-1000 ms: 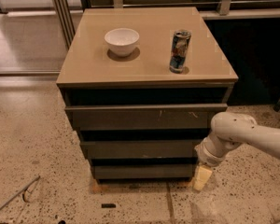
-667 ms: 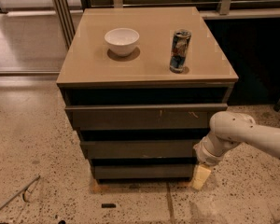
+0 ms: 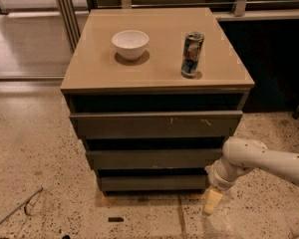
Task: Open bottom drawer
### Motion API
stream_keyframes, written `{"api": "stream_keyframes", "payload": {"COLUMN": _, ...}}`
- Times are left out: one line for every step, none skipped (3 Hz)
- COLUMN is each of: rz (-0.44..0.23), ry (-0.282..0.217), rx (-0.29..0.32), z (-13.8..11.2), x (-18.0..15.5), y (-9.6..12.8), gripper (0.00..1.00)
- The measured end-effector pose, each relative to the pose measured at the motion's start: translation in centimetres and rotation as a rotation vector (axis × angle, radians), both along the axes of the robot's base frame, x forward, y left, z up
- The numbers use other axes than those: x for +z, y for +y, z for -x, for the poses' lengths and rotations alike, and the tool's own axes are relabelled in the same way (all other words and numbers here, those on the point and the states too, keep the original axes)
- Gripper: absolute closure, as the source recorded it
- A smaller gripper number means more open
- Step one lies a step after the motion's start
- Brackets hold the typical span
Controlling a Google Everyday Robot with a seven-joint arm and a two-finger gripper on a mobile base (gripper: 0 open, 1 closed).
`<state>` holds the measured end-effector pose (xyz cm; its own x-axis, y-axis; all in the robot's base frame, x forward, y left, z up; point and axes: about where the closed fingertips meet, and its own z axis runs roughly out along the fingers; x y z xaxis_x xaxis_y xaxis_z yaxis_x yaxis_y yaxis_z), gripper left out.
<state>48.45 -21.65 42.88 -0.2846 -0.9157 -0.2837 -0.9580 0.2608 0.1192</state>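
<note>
The bottom drawer point(image 3: 152, 182) is the lowest, narrowest dark grey-brown front of the cabinet, plain and flat, close to the floor. Above it sit the middle front point(image 3: 154, 159) and the widest front with white scratches point(image 3: 154, 125). My white arm comes in from the right, and the gripper point(image 3: 212, 201) hangs low beside the bottom drawer's right end, just above the floor. Only one cream fingertip point(image 3: 213, 202) shows.
A white bowl point(image 3: 130, 44) and a drink can point(image 3: 192, 54) stand on the cabinet's tan top point(image 3: 154, 68). A thin metal rod point(image 3: 15, 210) and a small dark piece point(image 3: 115, 219) lie on the speckled floor in front. A dark wall is right of the cabinet.
The arm and gripper have moved down toward the floor. The drawers have not moved.
</note>
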Motion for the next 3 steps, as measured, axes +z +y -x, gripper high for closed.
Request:
{"api": "stream_keyframes", "payload": {"rz": -0.083, "ry": -0.018, "rx": 0.004, "z": 0.0, "x": -5.6, "y": 1.6, "gripper": 0.0}}
{"api": "stream_keyframes", "payload": {"rz": -0.193, "ry": -0.021, "rx": 0.011, "z": 0.0, "x": -13.2, "y": 3.3, "gripper": 0.0}}
{"api": "stream_keyframes", "payload": {"rz": -0.192, "ry": -0.021, "rx": 0.011, "z": 0.0, "x": -13.1, "y": 3.3, "gripper": 0.0}}
